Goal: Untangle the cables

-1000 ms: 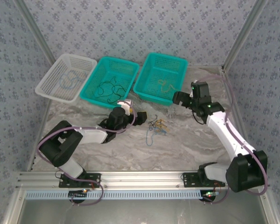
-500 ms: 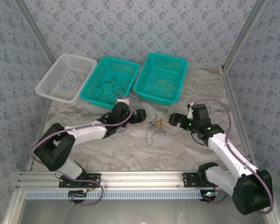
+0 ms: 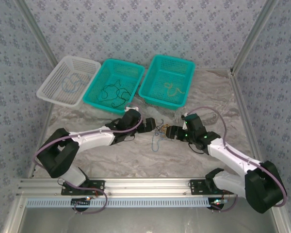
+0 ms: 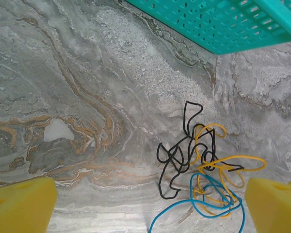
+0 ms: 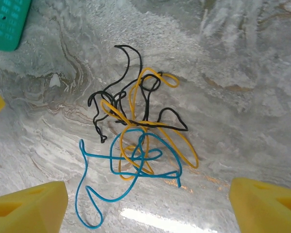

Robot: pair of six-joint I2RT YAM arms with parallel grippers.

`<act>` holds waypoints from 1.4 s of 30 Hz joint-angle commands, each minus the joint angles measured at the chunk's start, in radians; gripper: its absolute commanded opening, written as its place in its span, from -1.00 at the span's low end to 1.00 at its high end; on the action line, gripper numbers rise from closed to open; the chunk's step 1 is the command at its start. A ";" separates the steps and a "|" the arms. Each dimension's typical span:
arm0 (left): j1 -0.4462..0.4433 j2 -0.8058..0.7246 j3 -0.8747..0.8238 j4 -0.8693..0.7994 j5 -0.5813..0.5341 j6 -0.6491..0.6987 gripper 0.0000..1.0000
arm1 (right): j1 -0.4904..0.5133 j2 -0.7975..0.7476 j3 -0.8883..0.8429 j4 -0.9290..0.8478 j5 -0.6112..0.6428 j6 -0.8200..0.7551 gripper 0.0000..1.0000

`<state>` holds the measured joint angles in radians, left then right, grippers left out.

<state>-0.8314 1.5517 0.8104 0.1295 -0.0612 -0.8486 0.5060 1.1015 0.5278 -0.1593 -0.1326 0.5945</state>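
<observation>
Sorted: blue cables (image 3: 70, 83) in the white basket (image 3: 47, 86), black cables (image 3: 112, 92) in the middle teal basket (image 3: 93, 92), yellow cable (image 3: 170, 89) in the right teal basket (image 3: 146, 86).
Left to do: knot (image 5: 136, 141) of blue, black and yellow cables on the counter (image 3: 136, 155), at 6 o'clock from the baskets.
Left fingers (image 4: 19, 206): released, empty, at the knot's 9 o'clock.
Right fingers (image 5: 266, 204): spread at 3 o'clock, grasping nothing.
Progress: probably well along, with one knot remaining.

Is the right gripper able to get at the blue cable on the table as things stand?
Probably yes. The right gripper hangs open above the tangle, with nothing between it and the blue cable. The yellow cable and black cable cross it, so it may catch them too.
</observation>
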 commanded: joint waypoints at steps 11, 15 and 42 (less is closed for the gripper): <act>-0.008 0.058 0.044 -0.043 0.001 -0.038 0.99 | 0.021 0.191 0.082 0.197 0.050 -0.163 0.12; -0.009 0.072 0.026 0.061 0.012 -0.010 0.99 | 0.019 0.236 0.120 0.193 0.008 -0.264 0.01; -0.009 0.100 -0.013 0.190 0.006 -0.029 0.99 | -0.056 0.348 0.242 0.033 -0.149 -0.458 -0.32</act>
<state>-0.8333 1.6478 0.8101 0.2939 -0.0399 -0.8658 0.4564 1.4296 0.7322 -0.1234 -0.2588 0.1612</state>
